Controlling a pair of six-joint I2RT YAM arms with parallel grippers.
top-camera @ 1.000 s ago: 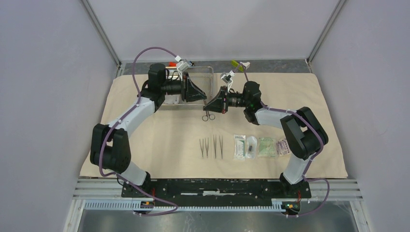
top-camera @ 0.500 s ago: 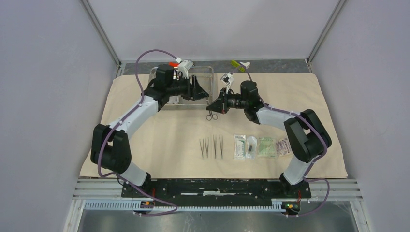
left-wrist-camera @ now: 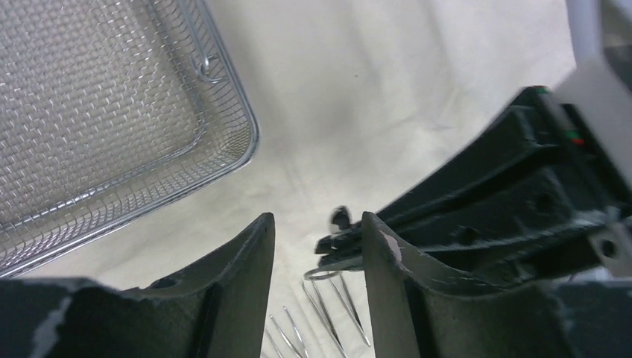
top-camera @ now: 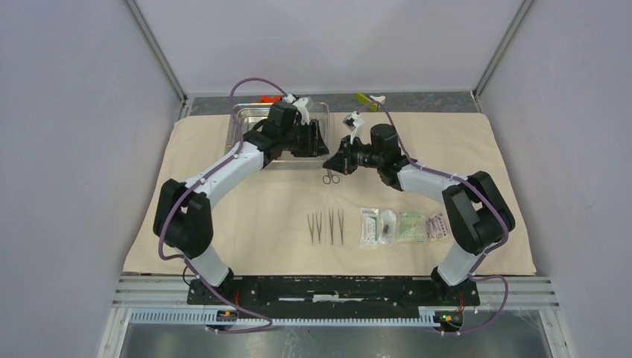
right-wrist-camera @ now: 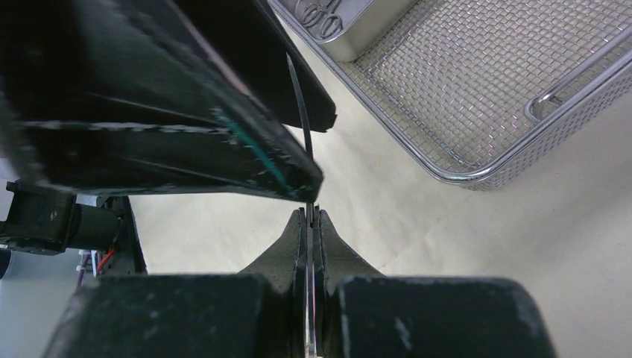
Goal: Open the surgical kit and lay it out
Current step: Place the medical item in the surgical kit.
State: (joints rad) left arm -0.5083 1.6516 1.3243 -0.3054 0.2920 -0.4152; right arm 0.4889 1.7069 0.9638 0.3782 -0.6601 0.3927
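Steel scissors (top-camera: 329,177) tight in right pincer (right-wrist-camera: 308,220); left pincer (left-wrist-camera: 317,224) spread wide near mesh tray (left-wrist-camera: 250,134).

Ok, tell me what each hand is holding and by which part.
The right hand is shut on the scissors, apparently at the blade end; the finger rings hang free. The left hand is open and holds nothing.

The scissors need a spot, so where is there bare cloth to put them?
Bare cloth lies between the left arm and the tweezers, and right of the right arm. Crowded: by the tray, where the left tool sits by the right tool holding the scissors, and along the packets.
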